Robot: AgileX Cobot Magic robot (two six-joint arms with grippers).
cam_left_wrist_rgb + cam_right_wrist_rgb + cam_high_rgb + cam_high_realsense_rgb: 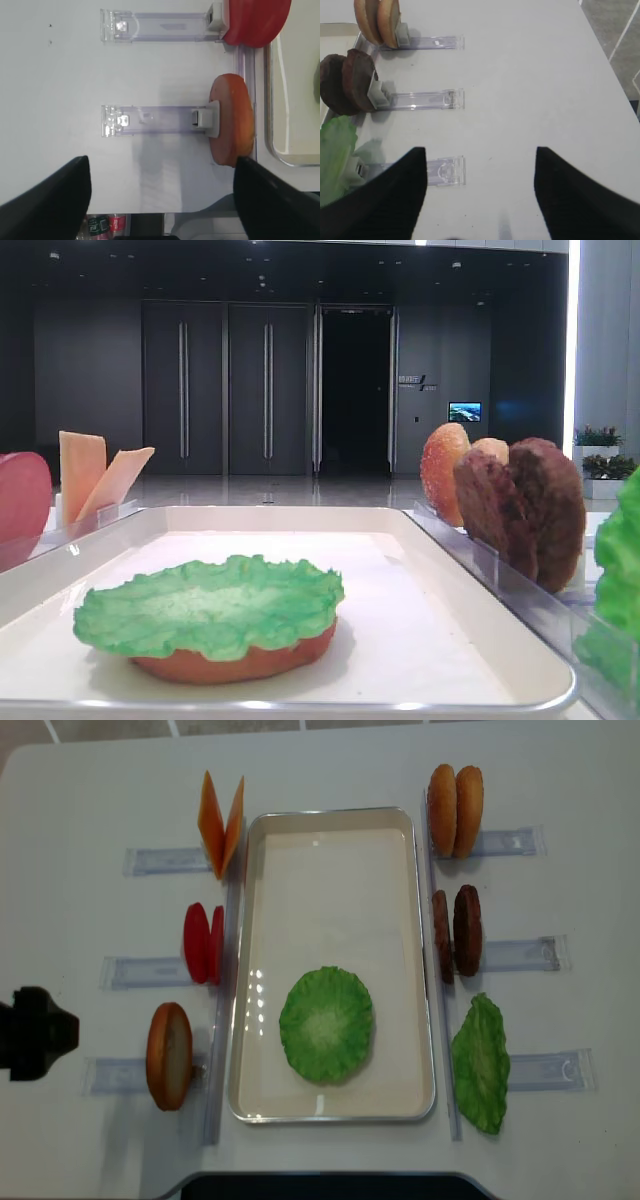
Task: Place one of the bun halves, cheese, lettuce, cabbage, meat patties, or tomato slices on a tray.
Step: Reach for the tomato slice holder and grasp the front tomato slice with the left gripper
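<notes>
A: What's on the counter (330, 765), biggest first?

B: The white tray (258, 970) lies in the middle. On it, toward the near end, a lettuce leaf (326, 1024) lies flat over a bun half (235, 664).

A: And beside the tray?

B: On its right, clear holders carry a second lettuce leaf (481, 1063), two meat patties (456, 932) on edge and two bun halves (455, 810). On its left stand one bun half (169, 1055), two tomato slices (203, 942) and two cheese slices (222, 823).

A: The hands?

B: The left hand (162, 195) hangs with fingers spread wide, holding nothing, over the holder with the single bun half. The right hand (480, 192) is only partly open and empty, over the lettuce holder.
</notes>
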